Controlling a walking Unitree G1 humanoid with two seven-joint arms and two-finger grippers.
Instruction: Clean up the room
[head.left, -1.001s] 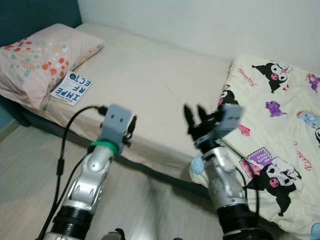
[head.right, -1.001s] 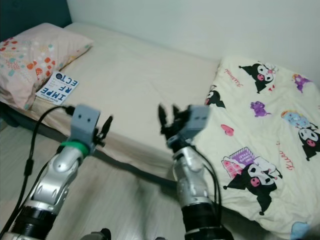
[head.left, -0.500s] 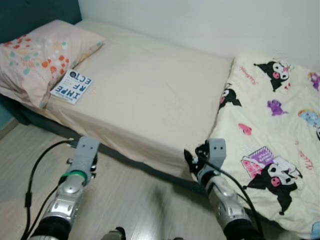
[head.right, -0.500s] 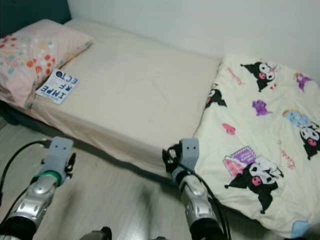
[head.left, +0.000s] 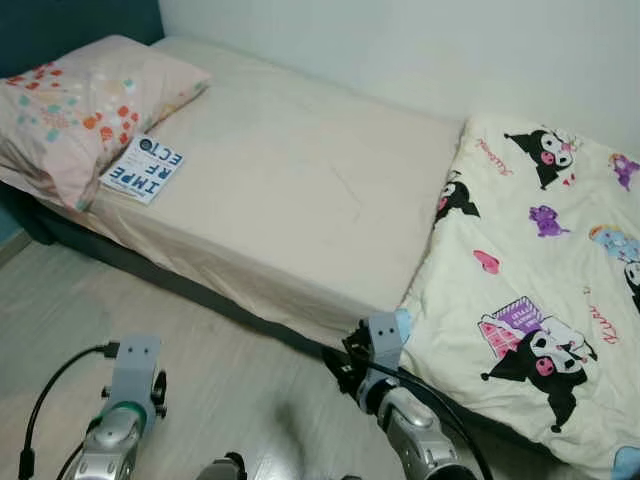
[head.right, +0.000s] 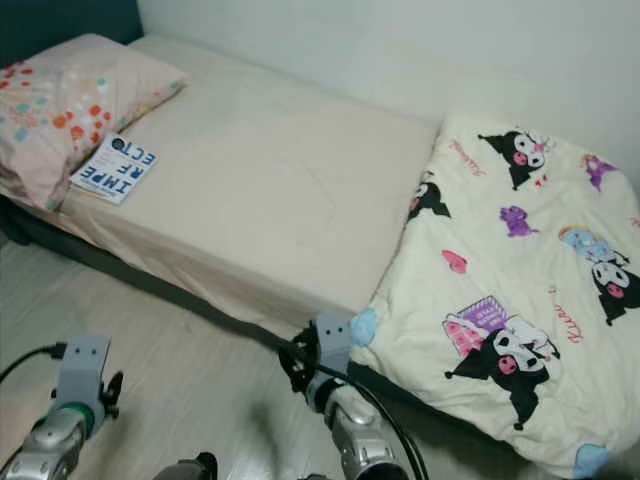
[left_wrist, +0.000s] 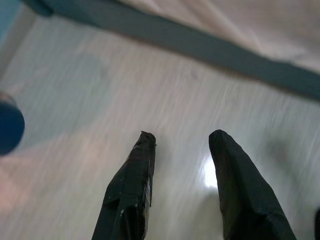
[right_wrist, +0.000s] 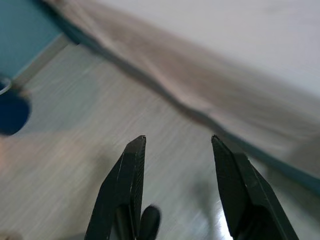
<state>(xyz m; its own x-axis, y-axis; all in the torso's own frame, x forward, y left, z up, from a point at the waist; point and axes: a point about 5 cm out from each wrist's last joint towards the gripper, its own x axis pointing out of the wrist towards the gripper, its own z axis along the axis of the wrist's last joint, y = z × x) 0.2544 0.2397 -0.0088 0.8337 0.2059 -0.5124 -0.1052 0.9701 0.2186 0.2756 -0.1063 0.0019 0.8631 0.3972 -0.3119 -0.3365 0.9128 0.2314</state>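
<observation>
Over the last second both silver arms have dropped from chest height, where they reached toward the low bed with its cream fitted sheet, down to low above the floor. The left gripper now hangs over the pale wood-look floor near the left, its two black fingers apart with nothing between them. The right gripper sits low by the near edge of the mattress, just beside the corner of the cream cartoon-print duvet; its fingers are also spread and empty. The view has shifted slightly as well, so the camera has moved.

Judging by this, the arms are lowered rather than reaching for anything, and the scene fits either a pause between tidying jobs or a job just ended.

The things a clean-up might concern lie thus: the duvet is bunched over the right part of the bed, its edge hanging over the near side, and a white-and-blue paperback book rests on the sheet, touching the pink confetti-patterned pillow at far left.

The book's cover reads "IMPE RF ECT", seen upside down. The duvet carries script lettering too small to read.
</observation>
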